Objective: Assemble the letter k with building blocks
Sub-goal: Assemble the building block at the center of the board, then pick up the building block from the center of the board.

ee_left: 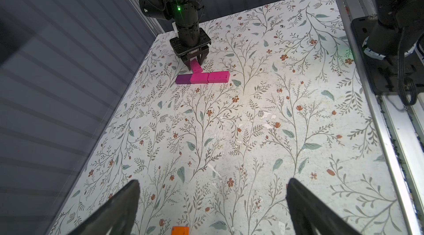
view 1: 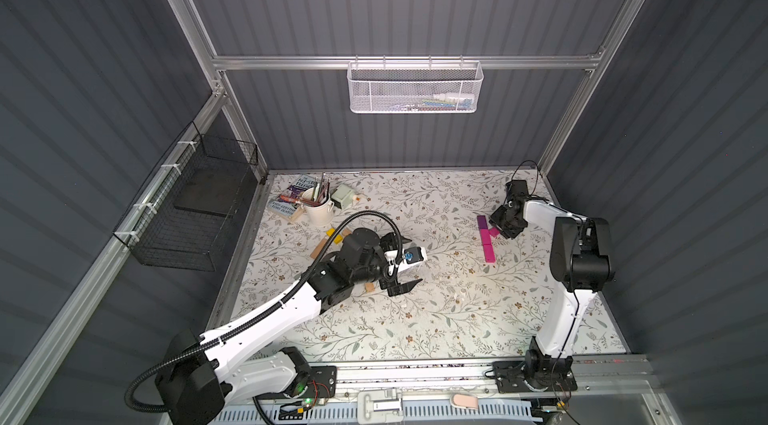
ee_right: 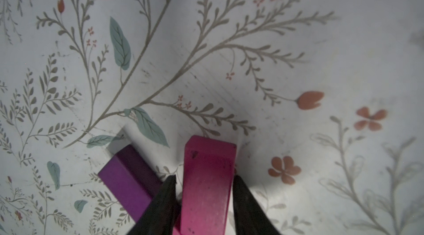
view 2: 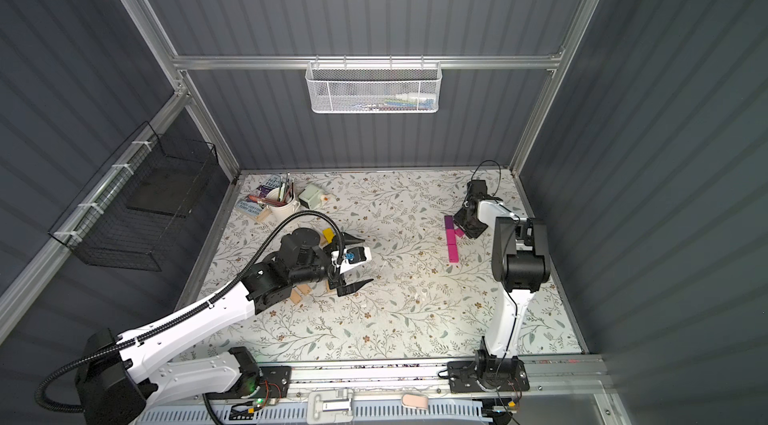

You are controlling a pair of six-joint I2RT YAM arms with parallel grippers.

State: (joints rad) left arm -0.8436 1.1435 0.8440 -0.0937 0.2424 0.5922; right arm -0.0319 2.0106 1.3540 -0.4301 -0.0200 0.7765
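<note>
Three building blocks lie end to end in a row on the floral table [view 1: 436,319]: a purple one [ee_left: 183,79] and two pink ones [ee_left: 199,78] [ee_left: 218,77]. A fourth, pink block [ee_right: 206,181] slants off the row's middle, flat on the table. My right gripper [ee_right: 204,177] points down at it, its fingers against the block's two long sides; it shows in a top view [view 1: 500,232]. My left gripper [ee_left: 213,181] hovers wide open and empty over the table's left half [view 1: 414,260]. Loose yellow [view 1: 330,232] and tan [view 1: 320,250] blocks lie by the left arm.
A white cup of brushes [view 1: 318,209], a book [view 1: 293,194] and a pale green object [view 1: 345,196] stand at the back left. An orange block [ee_left: 180,231] lies just under the left gripper. A black wire basket [view 1: 195,202] hangs on the left wall, a white mesh one [view 1: 413,86] on the back wall.
</note>
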